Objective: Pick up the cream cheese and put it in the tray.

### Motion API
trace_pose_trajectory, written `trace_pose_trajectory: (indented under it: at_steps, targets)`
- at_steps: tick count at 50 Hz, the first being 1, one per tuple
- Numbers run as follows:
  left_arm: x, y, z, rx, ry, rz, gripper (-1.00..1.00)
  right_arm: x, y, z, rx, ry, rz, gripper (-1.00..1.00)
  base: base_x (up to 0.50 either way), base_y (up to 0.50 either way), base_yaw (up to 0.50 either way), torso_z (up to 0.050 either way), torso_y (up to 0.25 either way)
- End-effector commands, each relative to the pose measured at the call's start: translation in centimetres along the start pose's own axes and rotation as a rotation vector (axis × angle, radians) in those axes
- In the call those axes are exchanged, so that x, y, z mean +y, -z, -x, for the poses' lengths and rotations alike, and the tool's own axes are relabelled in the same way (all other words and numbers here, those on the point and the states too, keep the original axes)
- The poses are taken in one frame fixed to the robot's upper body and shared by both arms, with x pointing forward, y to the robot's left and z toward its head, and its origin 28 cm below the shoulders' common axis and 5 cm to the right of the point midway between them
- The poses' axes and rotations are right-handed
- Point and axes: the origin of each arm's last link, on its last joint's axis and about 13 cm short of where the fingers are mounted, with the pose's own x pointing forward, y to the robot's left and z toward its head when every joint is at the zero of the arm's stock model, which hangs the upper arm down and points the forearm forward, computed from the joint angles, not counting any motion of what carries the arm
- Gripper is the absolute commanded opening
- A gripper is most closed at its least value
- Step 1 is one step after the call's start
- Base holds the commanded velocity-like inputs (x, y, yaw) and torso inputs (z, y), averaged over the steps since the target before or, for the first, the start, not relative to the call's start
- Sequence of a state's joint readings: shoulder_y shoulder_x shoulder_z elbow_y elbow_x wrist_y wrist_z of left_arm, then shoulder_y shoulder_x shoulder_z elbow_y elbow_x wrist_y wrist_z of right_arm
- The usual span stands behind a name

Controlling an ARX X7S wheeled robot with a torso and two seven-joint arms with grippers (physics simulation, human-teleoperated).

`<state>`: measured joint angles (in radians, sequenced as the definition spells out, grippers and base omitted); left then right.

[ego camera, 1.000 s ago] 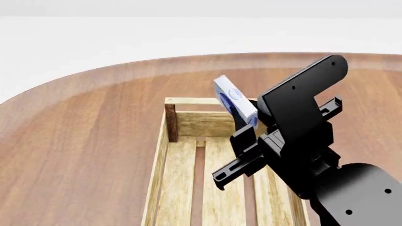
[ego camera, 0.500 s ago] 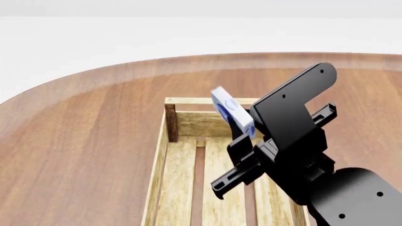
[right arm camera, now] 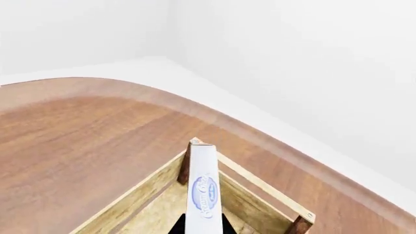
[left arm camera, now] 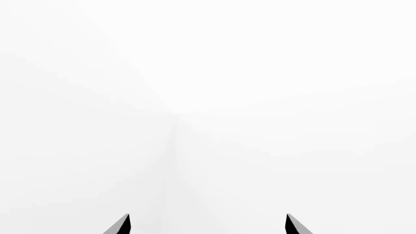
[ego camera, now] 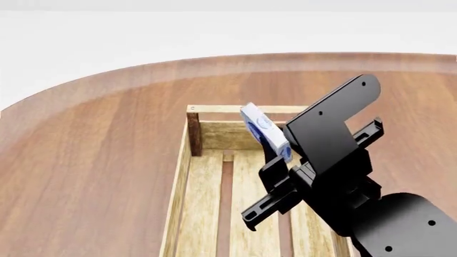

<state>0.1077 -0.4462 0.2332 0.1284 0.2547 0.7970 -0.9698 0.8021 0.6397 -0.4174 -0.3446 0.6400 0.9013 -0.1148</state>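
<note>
A round reddish-brown wooden table [ego camera: 93, 160] sits in a plain white room. On it, the light slatted wooden tray [ego camera: 203, 203] holds nothing visible. The right gripper [ego camera: 277, 155] has its jaws clamped on the small white-silver cream cheese box [ego camera: 263, 130], tilted above the tray's 12 o'clock end. Left gripper [left arm camera: 206, 225]: jaws spread, holding nothing.

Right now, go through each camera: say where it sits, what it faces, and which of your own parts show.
Head view: on the head, looking down at the tray, the table and the right end effector holding the cream cheese.
Left wrist view: on the left arm, facing blank white; only two fingertips show.
Right wrist view: on the right arm, facing the tray's corner over the cream cheese.
Head and right wrist views share cream cheese, tray, table.
</note>
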Motion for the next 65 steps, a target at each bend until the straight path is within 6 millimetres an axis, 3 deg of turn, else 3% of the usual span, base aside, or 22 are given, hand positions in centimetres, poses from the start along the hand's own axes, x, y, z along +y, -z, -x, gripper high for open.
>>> trace_pose_trajectory:
  at_steps: [1,65]
  targets:
    - [0.02,0.0,0.06,-0.006,0.002,0.005,1.0,-0.13,-0.24,0.1,-0.008,0.008,0.017,-1.0,0.0,0.0,0.0,0.0,-0.25]
    - [-0.03,-0.08,0.22,-0.033,0.004,-0.01,1.0,0.27,-0.23,-0.23,0.01,-0.012,0.034,-1.0,0.0,0.0,0.0,0.0,-0.099]
